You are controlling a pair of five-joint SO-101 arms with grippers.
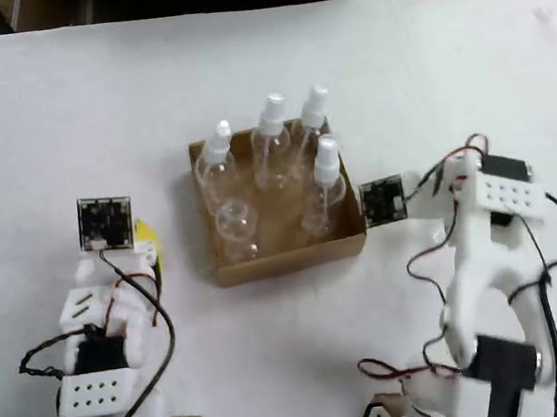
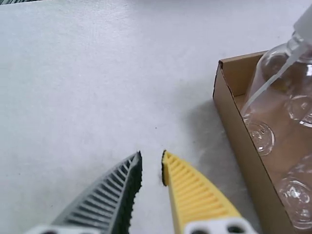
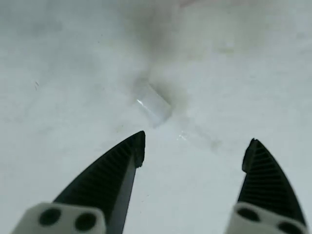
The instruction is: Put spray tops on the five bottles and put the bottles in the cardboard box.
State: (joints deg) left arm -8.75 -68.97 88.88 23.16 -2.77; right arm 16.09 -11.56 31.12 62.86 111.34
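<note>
The cardboard box (image 1: 284, 253) sits mid-table and holds several clear bottles. Most carry white spray tops (image 1: 271, 114); the front-left bottle (image 1: 235, 220) has a bare open neck. My left gripper (image 2: 151, 155) hangs just left of the box (image 2: 239, 131), its grey and yellow fingers a narrow gap apart with nothing between them. My right gripper (image 3: 196, 139) stands wide open over bare table right of the box. A small clear plastic piece (image 3: 153, 105) lies on the table just beyond its fingertips.
The left arm (image 1: 101, 329) is at the front left and the right arm (image 1: 489, 245) at the front right, with loose wires around both. White table stretches behind and to both sides of the box.
</note>
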